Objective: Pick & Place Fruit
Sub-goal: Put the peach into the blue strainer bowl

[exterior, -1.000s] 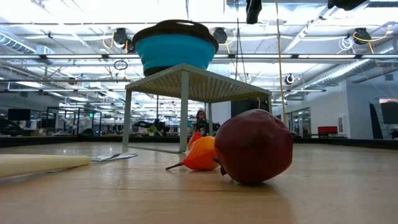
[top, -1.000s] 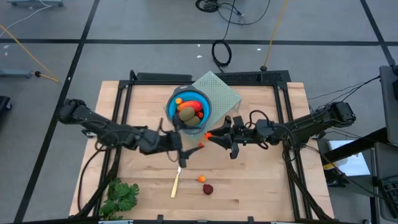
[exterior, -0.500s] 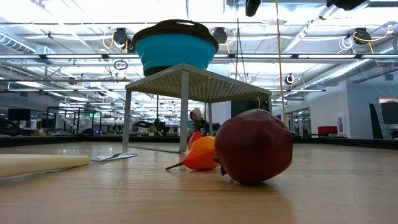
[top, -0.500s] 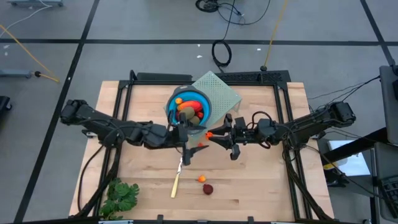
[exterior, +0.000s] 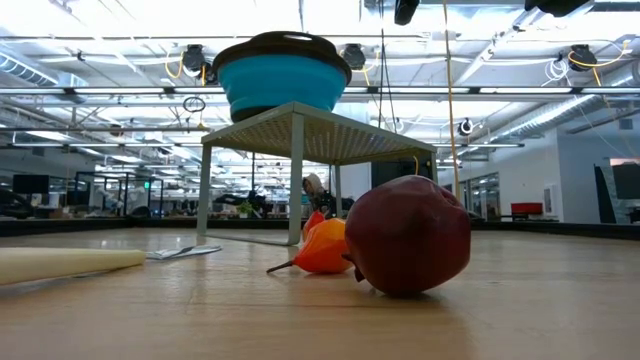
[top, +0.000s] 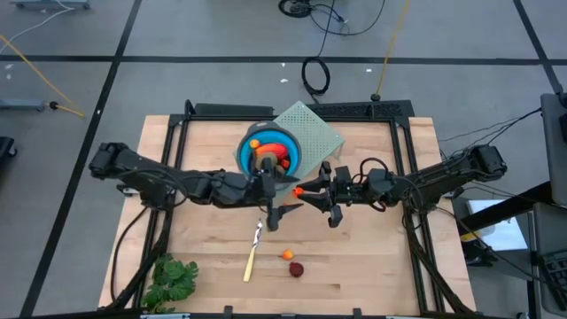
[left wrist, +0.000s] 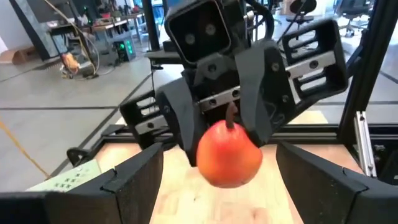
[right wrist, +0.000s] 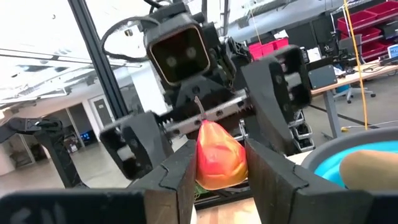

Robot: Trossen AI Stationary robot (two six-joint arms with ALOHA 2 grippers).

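My right gripper is shut on a small orange-red fruit above the table's middle, just in front of the blue bowl. The bowl holds several fruit and sits on a pale mesh stand. My left gripper faces the right one from the left, its fingers wide open and the held fruit just ahead of them. A tiny orange bit and a dark red ball lie on the wood near the front. My right gripper pinches the orange-red fruit's two sides between its two fingers. The fingers lie level and come from the table's right. The fruit is lifted clear of the table, its thin stem pointing up.
A thin cream stick lies left of the orange bit, and a leafy green bunch lies at the near left corner. In the low view the ball and the orange bit stand in front of the stand's legs.
My left gripper has moved toward the table's right edge, closing in on the right gripper and the fruit it holds. My right gripper has kept still with the fruit.
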